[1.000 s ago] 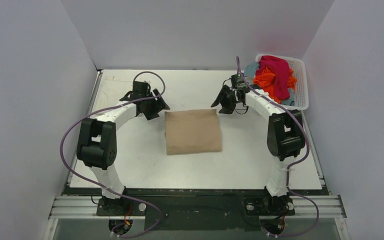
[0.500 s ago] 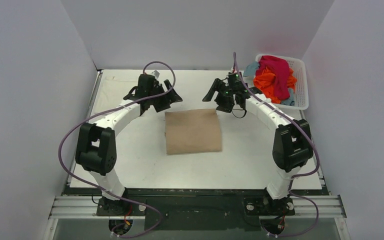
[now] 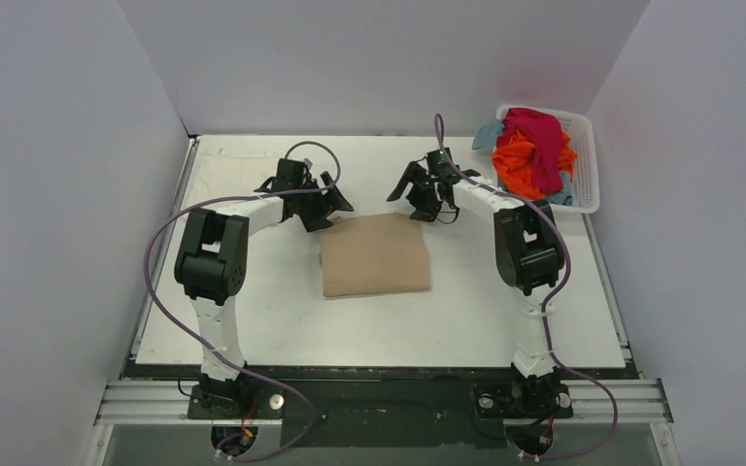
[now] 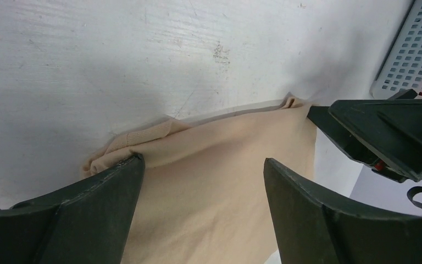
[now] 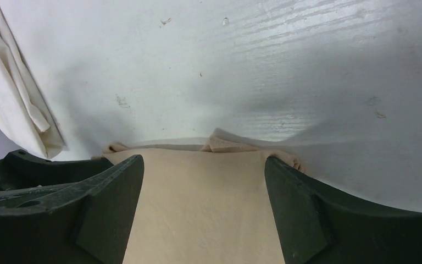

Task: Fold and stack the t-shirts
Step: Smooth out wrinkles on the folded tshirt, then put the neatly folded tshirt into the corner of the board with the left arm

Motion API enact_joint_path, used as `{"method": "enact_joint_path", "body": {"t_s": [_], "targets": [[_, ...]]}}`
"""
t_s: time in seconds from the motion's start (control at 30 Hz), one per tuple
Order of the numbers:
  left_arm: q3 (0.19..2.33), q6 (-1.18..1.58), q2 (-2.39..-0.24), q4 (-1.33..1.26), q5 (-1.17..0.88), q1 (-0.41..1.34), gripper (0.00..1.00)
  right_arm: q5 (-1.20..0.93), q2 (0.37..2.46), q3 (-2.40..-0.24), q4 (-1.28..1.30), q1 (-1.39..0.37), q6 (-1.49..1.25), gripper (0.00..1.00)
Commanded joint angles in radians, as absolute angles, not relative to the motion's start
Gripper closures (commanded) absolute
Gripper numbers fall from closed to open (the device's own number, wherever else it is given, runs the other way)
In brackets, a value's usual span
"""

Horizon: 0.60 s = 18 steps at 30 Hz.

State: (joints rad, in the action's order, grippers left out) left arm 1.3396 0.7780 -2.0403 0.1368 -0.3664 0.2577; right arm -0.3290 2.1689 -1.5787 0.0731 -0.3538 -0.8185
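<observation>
The folded tan t-shirt (image 3: 376,255) is laid mid-table (image 3: 253,320). Its far corners are straddled by the spread, unclenched fingers of the left gripper (image 4: 203,165) and right gripper (image 5: 203,165). A smooth rectangle is shown, rumpled at its far edge.

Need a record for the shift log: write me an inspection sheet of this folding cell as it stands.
Surface: white table, scuffed, bare near the arms.
Job's things: tan shirt folded to a rectangle at centre; cream shirt lying at the far left; magenta shirt, orange shirt and teal shirt heaped in the basket at the far right.
Clutter: nothing seen.
Grippers: left gripper and right gripper both open, one at each far corner of the tan shirt; contact cannot be told.
Cables: a purple cable loops along each arm, off the tan shirt.
Surroundings: plain walls on three sides; metal rail at the near edge.
</observation>
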Motion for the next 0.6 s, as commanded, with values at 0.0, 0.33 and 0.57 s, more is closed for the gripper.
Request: {"method": "enact_joint_path", "body": {"t_s": [0.0, 0.33, 0.57], "targets": [[1.360, 0.720, -2.039, 0.162, -0.351, 0.246, 0.09, -0.303, 2.177, -1.608, 0.130, -0.351, -0.794, 0.23], [1.326, 0.535, -1.643, 0.320, -0.214, 0.249, 0.07, -0.037, 1.741, -1.500, 0.283, -0.347, -0.670, 0.11], [1.103, 0.530, -1.550, 0.361, -0.203, 0.260, 0.07, 0.110, 1.413, -1.127, 0.285, -0.348, -0.689, 0.07]]}}
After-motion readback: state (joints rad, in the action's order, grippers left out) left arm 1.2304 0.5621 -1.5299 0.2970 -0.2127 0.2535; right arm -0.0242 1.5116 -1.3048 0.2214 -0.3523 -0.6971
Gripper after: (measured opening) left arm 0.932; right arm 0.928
